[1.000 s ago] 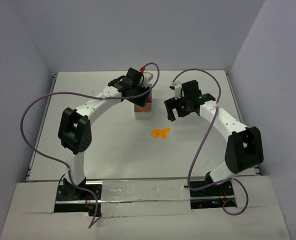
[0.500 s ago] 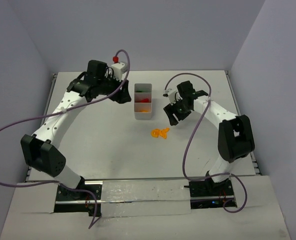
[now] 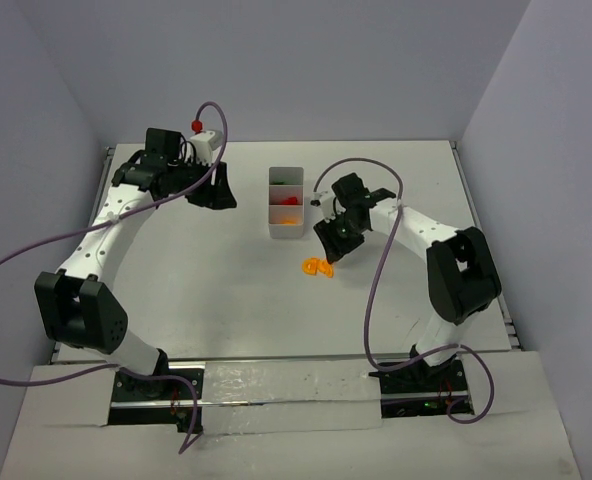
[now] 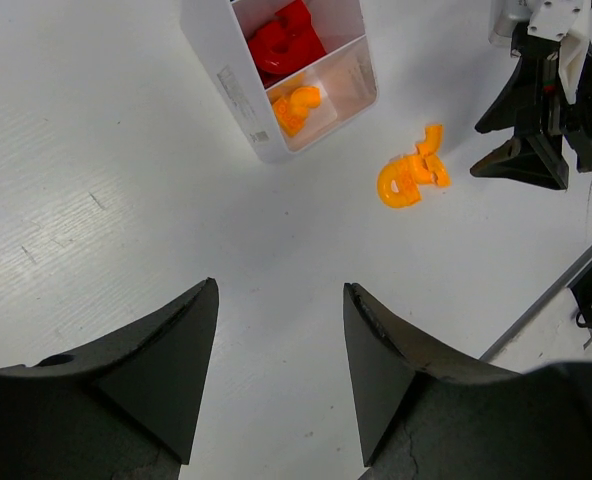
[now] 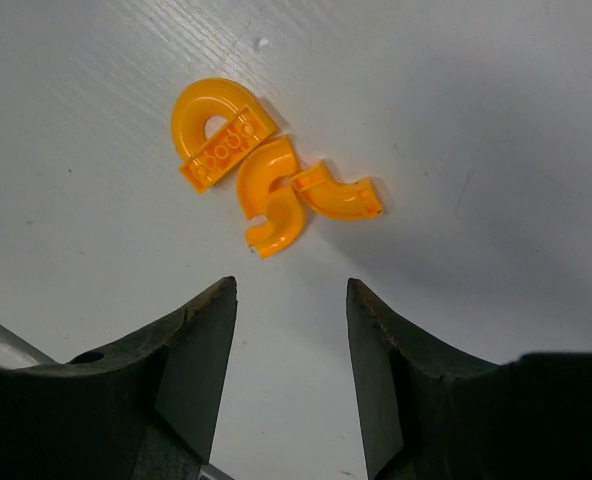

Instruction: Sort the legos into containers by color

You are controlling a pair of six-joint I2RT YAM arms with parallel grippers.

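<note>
Four curved orange legos (image 5: 266, 175), one arch carrying a flat studded piece, lie in a cluster on the table (image 3: 321, 267) (image 4: 413, 175). My right gripper (image 5: 291, 285) hovers just short of them, open with nothing between its fingers (image 3: 328, 245). The white tray of containers (image 3: 286, 235) (image 4: 231, 75) stands just beyond the cluster. It holds green legos (image 3: 286, 182) in the far compartment, red ones (image 4: 286, 40) in the middle and orange ones (image 4: 296, 105) in the near one. My left gripper (image 4: 281, 290) is open and empty, over bare table left of the tray (image 3: 214, 193).
Purple cables loop off both arms above the table (image 3: 176, 300). Grey walls close in the back and both sides. The right gripper's black fingers (image 4: 521, 150) show just right of the orange cluster in the left wrist view.
The left arm has swung away from the tray to the left. The right gripper has moved toward the orange cluster and its jaws have narrowed.
</note>
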